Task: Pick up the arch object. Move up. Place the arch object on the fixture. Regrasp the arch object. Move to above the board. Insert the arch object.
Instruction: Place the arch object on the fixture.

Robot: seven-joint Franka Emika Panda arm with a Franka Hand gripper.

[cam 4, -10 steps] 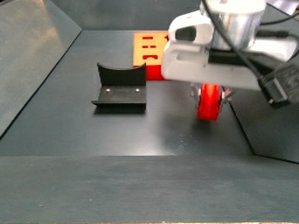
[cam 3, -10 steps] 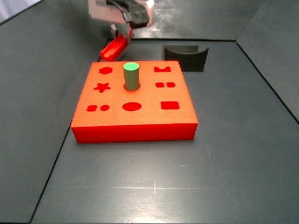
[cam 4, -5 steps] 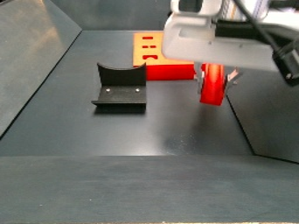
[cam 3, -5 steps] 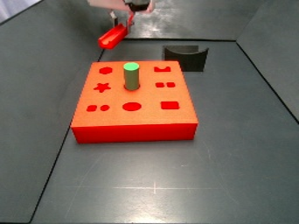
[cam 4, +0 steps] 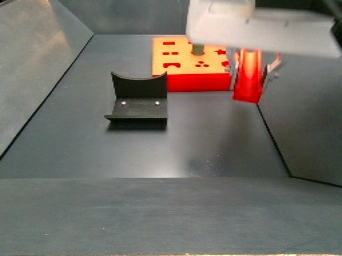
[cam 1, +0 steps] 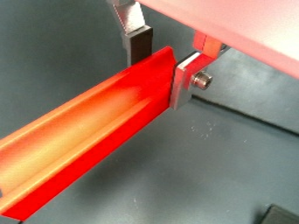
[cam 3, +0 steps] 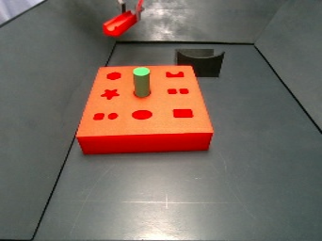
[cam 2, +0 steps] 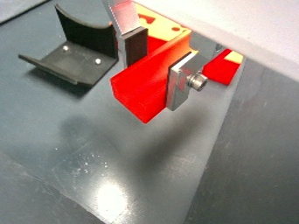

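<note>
Both wrist views show the arch (cam 1: 93,131) clamped near one end in the gripper (cam 2: 158,63), lifted clear of the desk, so tilt or slippage could spoil seating on the fixture (cam 2: 76,44).

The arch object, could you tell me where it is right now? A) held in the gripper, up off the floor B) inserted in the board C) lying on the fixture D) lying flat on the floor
A: the gripper is shut on the arch object, which hangs above the floor, away from the fixture and the board.
</note>
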